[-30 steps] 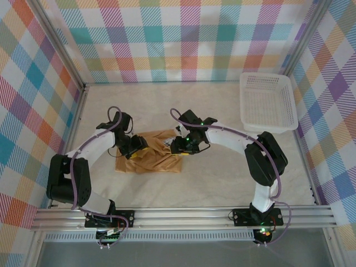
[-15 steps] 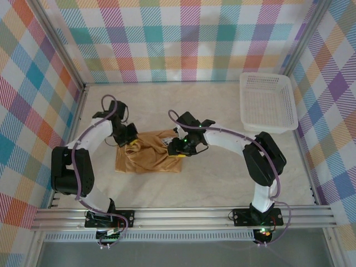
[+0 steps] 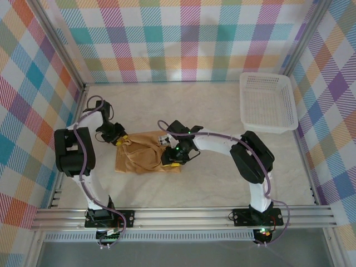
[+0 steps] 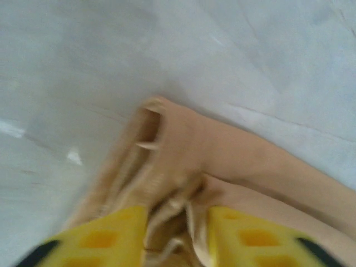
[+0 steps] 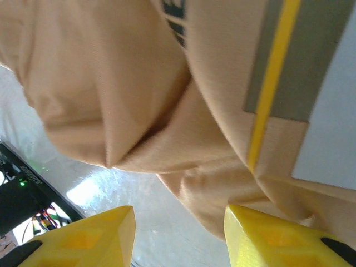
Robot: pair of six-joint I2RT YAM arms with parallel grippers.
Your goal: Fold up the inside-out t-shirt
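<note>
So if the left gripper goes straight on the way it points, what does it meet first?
The inside-out t-shirt: its bunched edge lies just ahead of the left gripper, before the bare table, though blur hides depth.

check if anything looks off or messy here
The t-shirt lies rumpled, not flat: its far-left corner is bunched between the left gripper's jaws. Nothing spilled or damaged.
</note>
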